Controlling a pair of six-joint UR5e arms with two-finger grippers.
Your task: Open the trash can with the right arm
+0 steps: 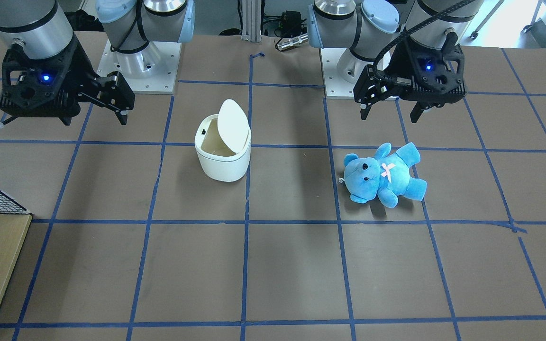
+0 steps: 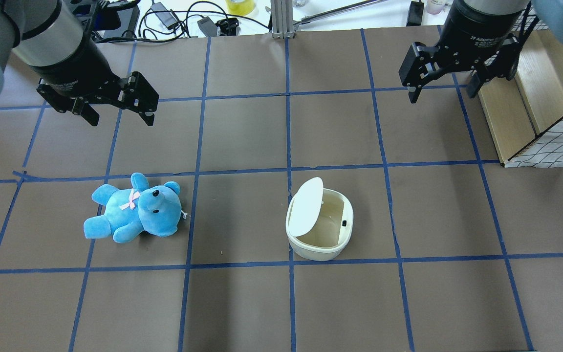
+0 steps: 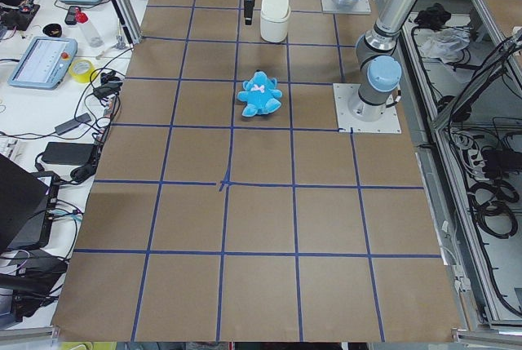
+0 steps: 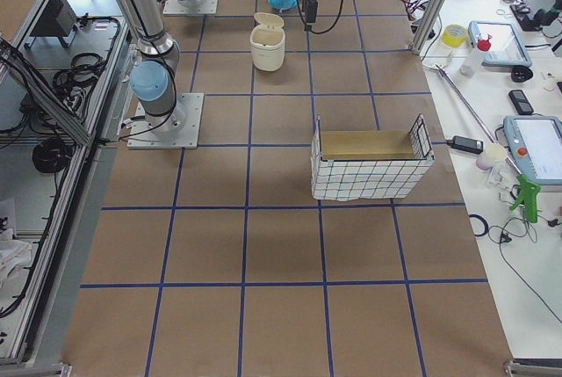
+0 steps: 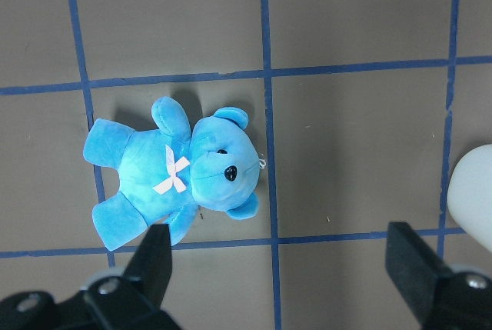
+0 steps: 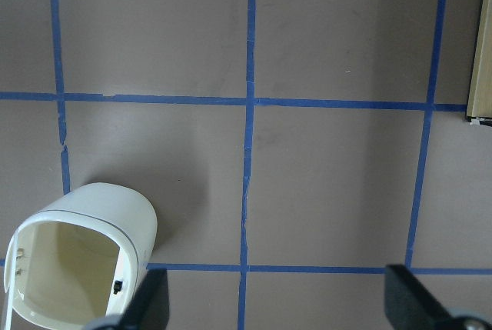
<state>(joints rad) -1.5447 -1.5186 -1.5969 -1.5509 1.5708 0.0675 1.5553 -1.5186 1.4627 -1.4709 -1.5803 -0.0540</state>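
The white trash can (image 1: 223, 163) stands mid-table with its flip lid (image 1: 232, 124) tipped up, showing the beige inside. It also shows in the overhead view (image 2: 321, 247) and at the lower left of the right wrist view (image 6: 115, 218). My right gripper (image 2: 442, 95) hangs open and empty above the table, well beyond the can and off to its right; in the front-facing view it (image 1: 122, 110) is at the left. My left gripper (image 2: 121, 120) is open and empty, above and behind a blue teddy bear (image 2: 135, 208).
The teddy (image 1: 382, 173) lies on its back, left of the can in the overhead view. A wire-mesh basket with wooden boards (image 2: 545, 142) stands at the table's right edge, close to my right gripper. Blue tape lines grid the brown table.
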